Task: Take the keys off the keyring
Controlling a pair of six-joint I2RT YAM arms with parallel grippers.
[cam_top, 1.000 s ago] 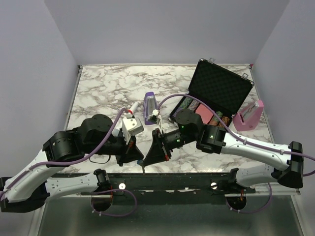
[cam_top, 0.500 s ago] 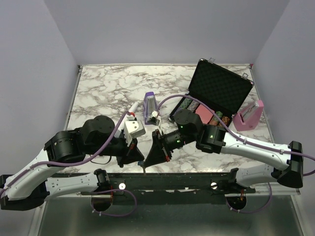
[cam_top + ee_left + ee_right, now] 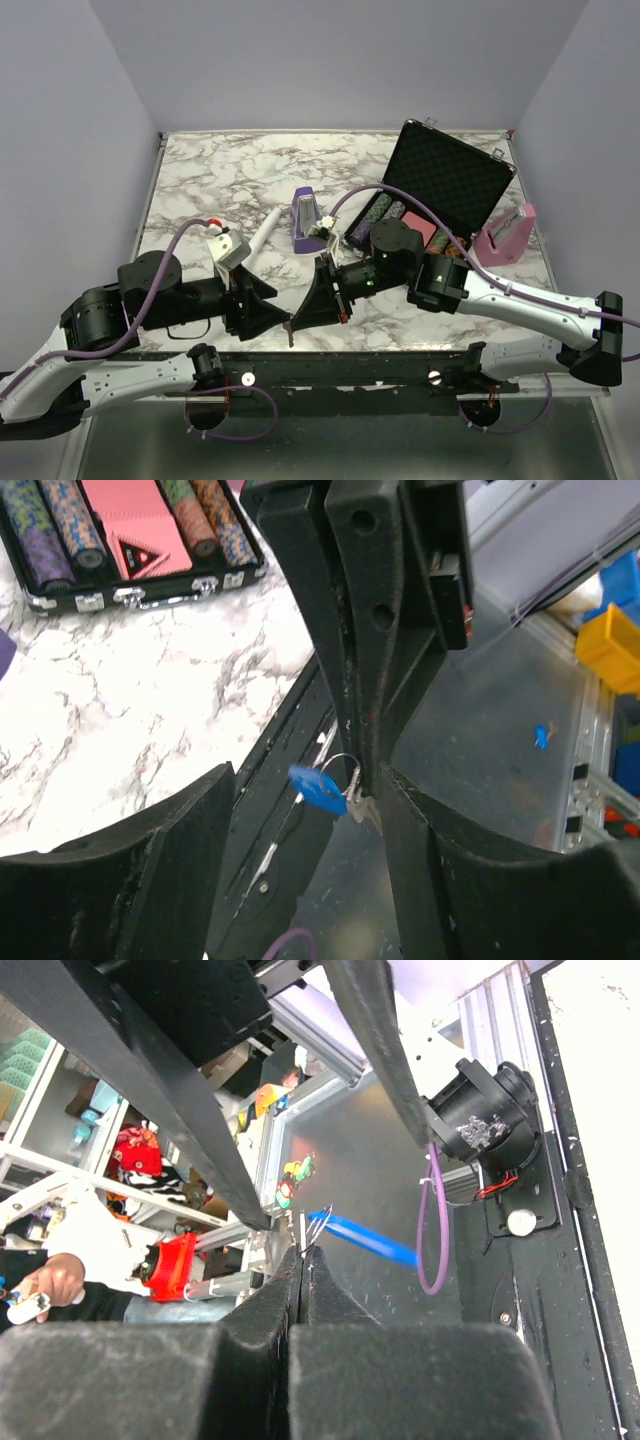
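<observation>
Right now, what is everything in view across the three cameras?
keyring: one, silver, pinched over the table's near edge
key: one seen, silver, hanging from keyring
tag: one, blue, on keyring
pen: one, white, mid table
purple metronome: one, centre
pink metronome: one, right edge
case: one, black, open, far right
chips: several rows, mixed colours, inside case
table: one, white marble
left gripper: open, aimed at keyring
right gripper: shut on keyring
</observation>
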